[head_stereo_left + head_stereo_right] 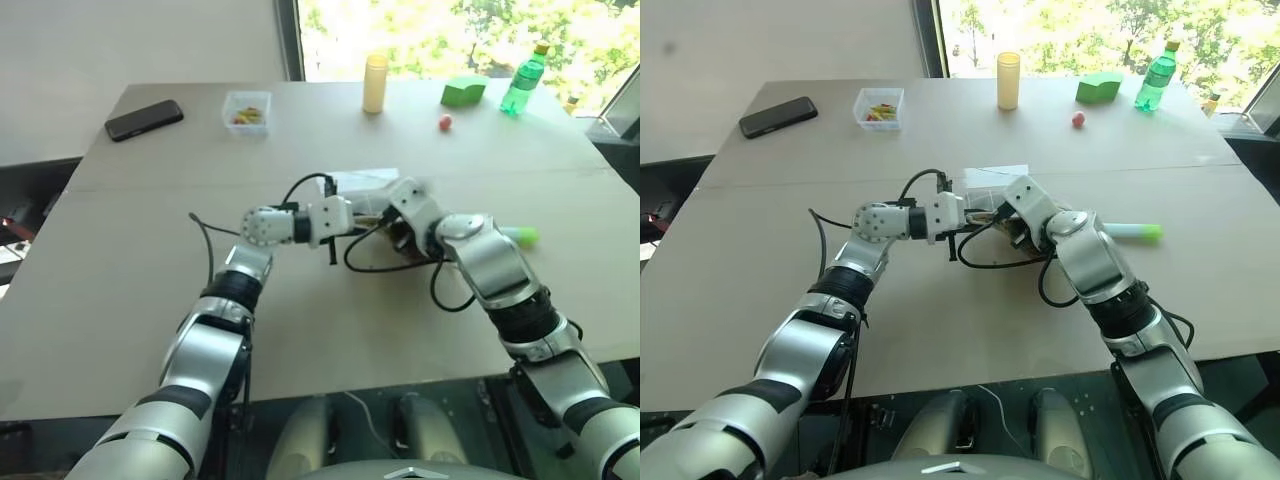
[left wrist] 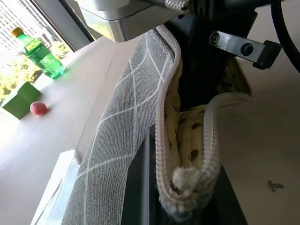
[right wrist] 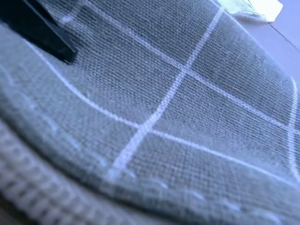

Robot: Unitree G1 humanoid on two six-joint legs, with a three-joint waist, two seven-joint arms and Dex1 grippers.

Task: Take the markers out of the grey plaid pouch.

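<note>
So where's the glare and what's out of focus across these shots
Eye views: the window behind the green bottle is blown out with sunlight, and the table is evenly lit. Left wrist view: the grey plaid pouch is sharp. Right wrist view: the near zipper edge is soft, the weave farther off crisp.

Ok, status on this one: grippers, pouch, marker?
Left gripper shut on grey plaid pouch, mouth open. Right gripper at pouch. One marker out on table.

A wide tan table (image 1: 760,290) filled the mid scene. At far right a window (image 1: 1080,35) showed sunlit green trees w/ strong daylight. At far left stood a plain beige wall (image 1: 770,40), split from the glass by a dark frame (image 1: 928,38).
</note>
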